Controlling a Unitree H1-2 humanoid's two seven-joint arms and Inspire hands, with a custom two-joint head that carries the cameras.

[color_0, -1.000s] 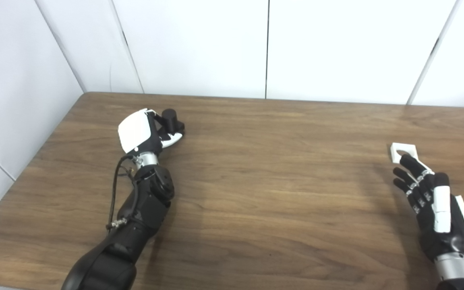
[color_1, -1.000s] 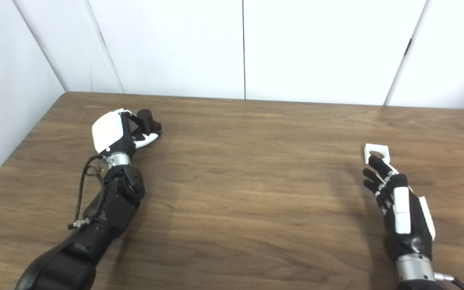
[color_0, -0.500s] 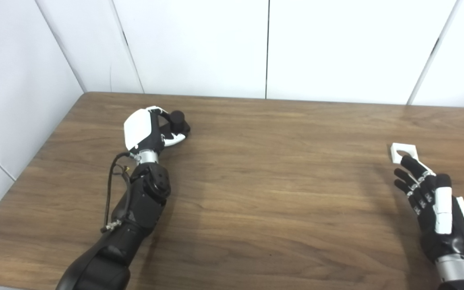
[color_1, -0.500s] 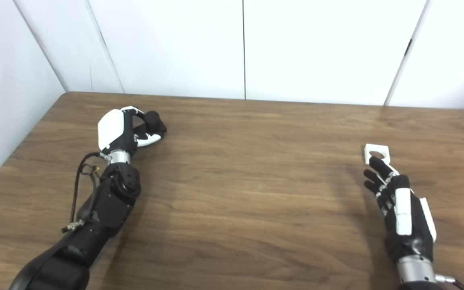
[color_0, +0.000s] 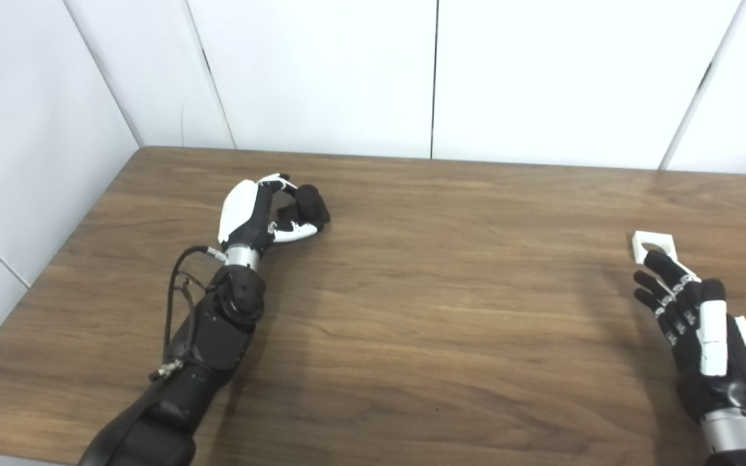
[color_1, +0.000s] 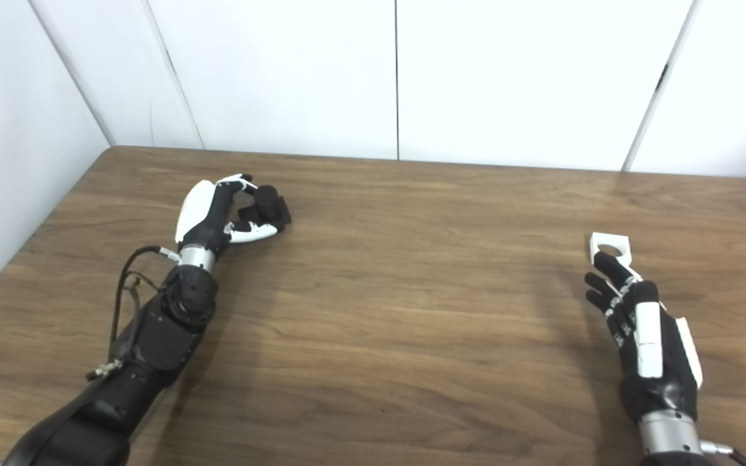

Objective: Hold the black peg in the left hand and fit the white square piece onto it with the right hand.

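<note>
The left hand [color_0: 253,213] is sitting at the far left of the desk [color_0: 425,304], its fingers [color_0: 282,184] curling over the top of the peg [color_0: 311,202] while the thumb is reaching under it from the near side. The hand is closing around the peg and appears to be gripping it, with the peg's rounded black end sticking out to the right of the hand. Whether the peg is lifting clear of the wood or lying on it cannot be told from either view. The left forearm is stretching back toward the near left corner, with a thin black cable looping beside the wrist.

The right hand [color_1: 638,323] is hovering at the near right of the desk, palm side turned away, its fingers spread and extended toward the far side and holding nothing. The longest fingertip [color_1: 601,259] is lying just at the near edge of the white piece [color_1: 609,244]; whether it is touching it cannot be told. The piece is lying flat on the wood on the right side, its round hole facing up, well apart from the peg across the width of the desk.

White wall panels are standing behind the desk's far edge and along its left side.
</note>
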